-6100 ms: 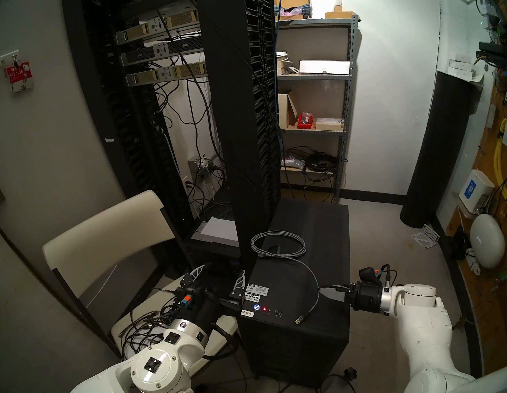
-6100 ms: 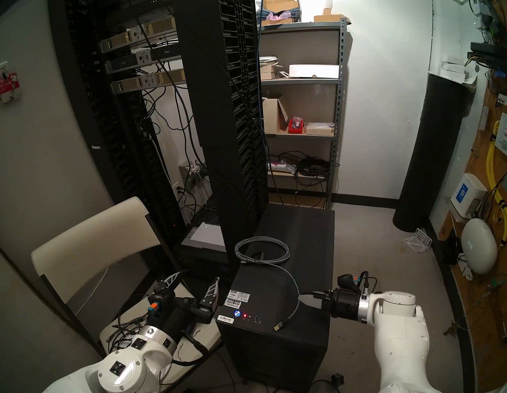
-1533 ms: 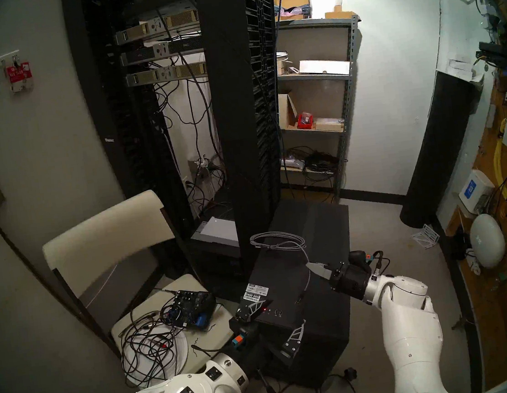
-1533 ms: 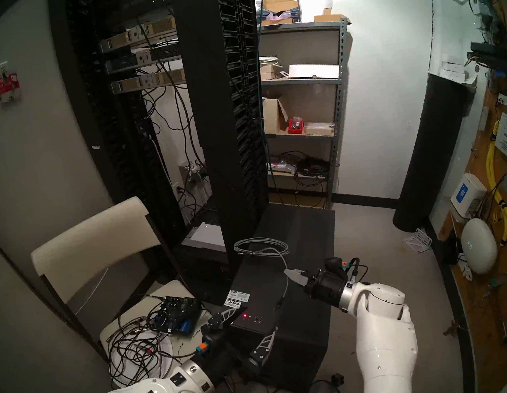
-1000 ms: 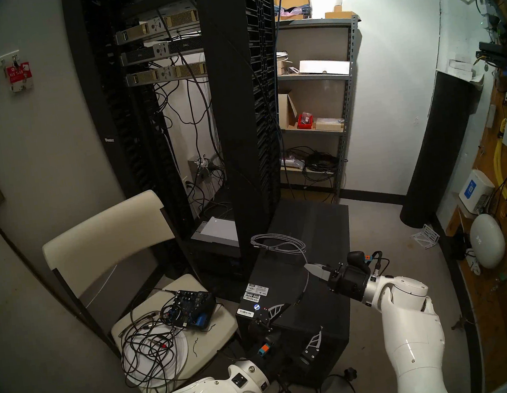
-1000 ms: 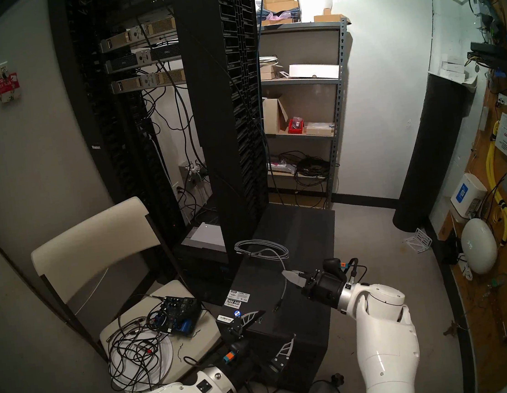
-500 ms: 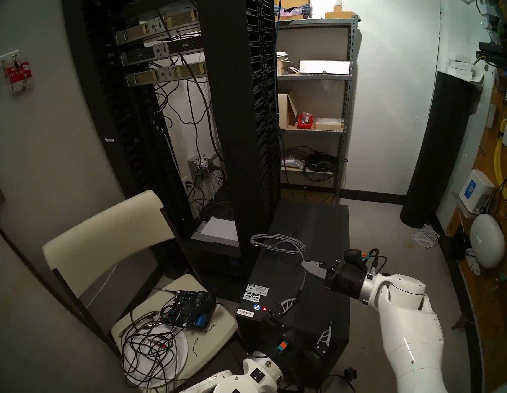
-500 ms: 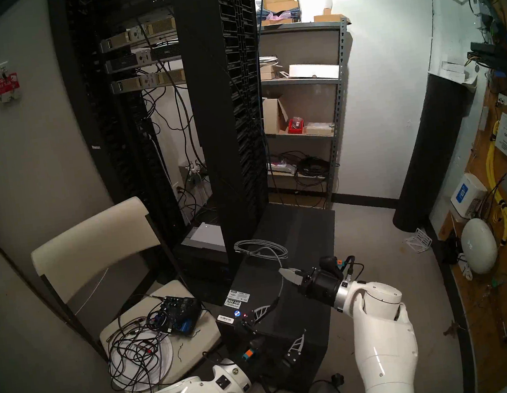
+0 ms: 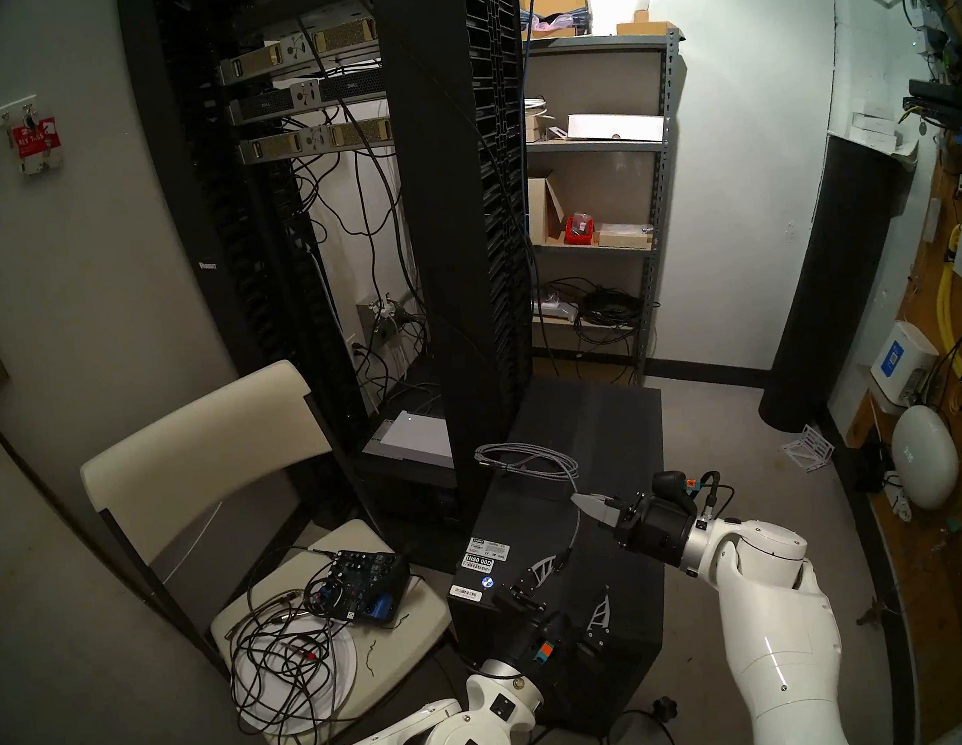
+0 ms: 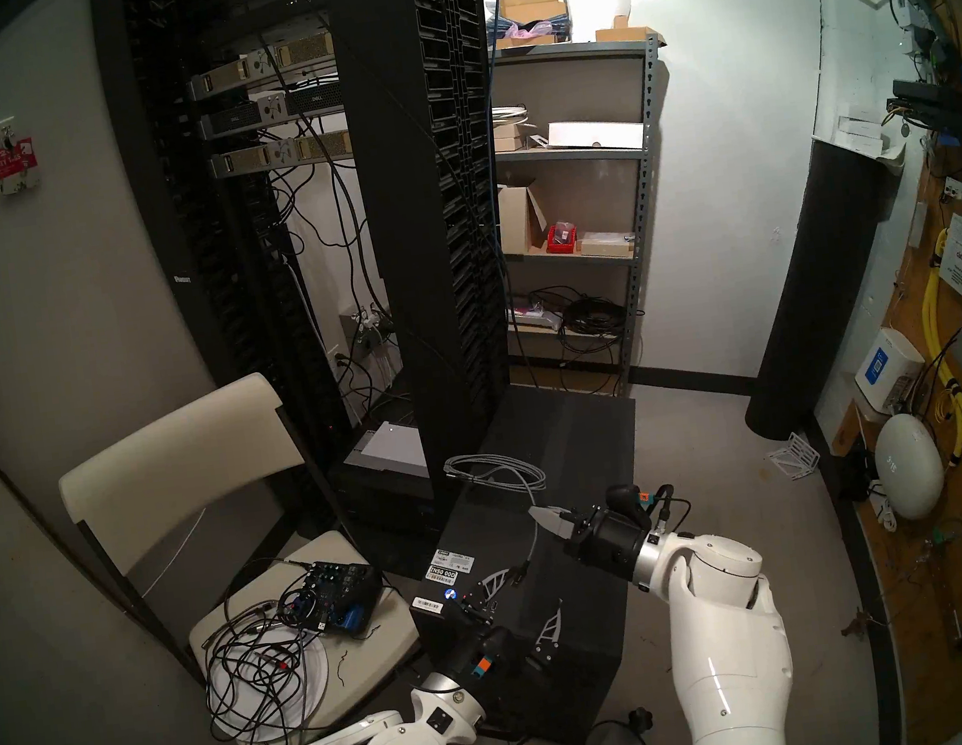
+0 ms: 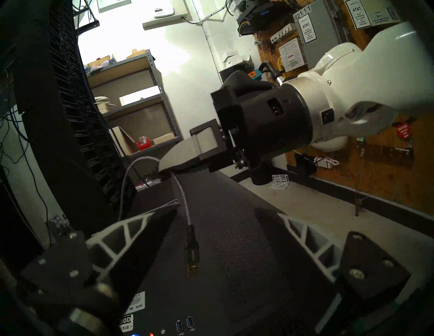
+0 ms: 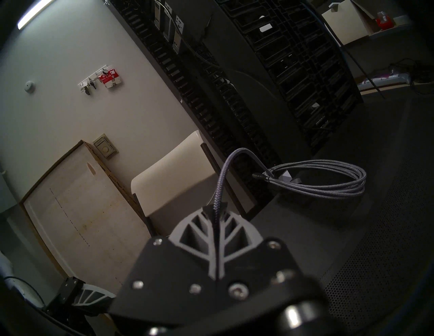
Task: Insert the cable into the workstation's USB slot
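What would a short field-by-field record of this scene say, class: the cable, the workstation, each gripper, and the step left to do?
cable: grey braided, coil lying on the workstation top, free end hanging from the right gripper
plug: dangling above the top, between the left gripper's fingers, not yet gripped
workstation: black tower; two USB slots on its top near the front edge, both empty
right gripper: shut on the cable
left gripper: open around the plug
step left: take the plug, then insert it
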Tool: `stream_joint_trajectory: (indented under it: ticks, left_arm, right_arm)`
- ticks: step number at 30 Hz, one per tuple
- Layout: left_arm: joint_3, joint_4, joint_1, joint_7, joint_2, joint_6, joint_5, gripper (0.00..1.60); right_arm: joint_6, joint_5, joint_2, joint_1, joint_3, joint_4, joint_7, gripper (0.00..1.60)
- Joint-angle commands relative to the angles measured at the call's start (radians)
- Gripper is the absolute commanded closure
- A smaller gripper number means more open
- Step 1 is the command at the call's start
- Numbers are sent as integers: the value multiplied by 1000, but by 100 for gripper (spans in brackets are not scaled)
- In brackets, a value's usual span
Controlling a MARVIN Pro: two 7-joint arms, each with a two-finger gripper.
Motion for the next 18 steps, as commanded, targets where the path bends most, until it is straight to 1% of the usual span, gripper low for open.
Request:
stream_joint_trajectory:
  ticks: [1,3,4,5,8,10,13,14,18]
  left_arm:
    - [21,24,-45,61,-47,-9,45,49]
    - [31,41,-53,77,-53,-11,53,48]
    - [37,48,-58,87,-55,-10,62,43]
    - [41,55,-60,97,-57,-12,63,41]
    - [57,80,-70,129,-61,-18,73,43]
    - [68,98,-76,159,-65,-27,85,38]
    - [78,125,-84,192,-75,-34,89,19]
    - [83,135,-88,208,-77,-38,96,23]
    - [99,160,-99,250,-86,-42,97,21]
  right_arm:
    - [1,21,-4,10,-1,-23,9,160]
    - [4,23,-4,11,-2,-28,10,160]
    - [4,23,-4,10,-2,-30,11,160]
    - [4,24,-4,10,-3,-31,11,160]
    - [5,26,-4,9,-4,-33,11,160]
    - [5,27,-4,9,-5,-34,11,160]
    - [7,28,-4,9,-11,-37,13,160]
    - [8,28,-4,9,-12,-38,13,160]
    - [11,29,-3,6,-18,-40,13,160]
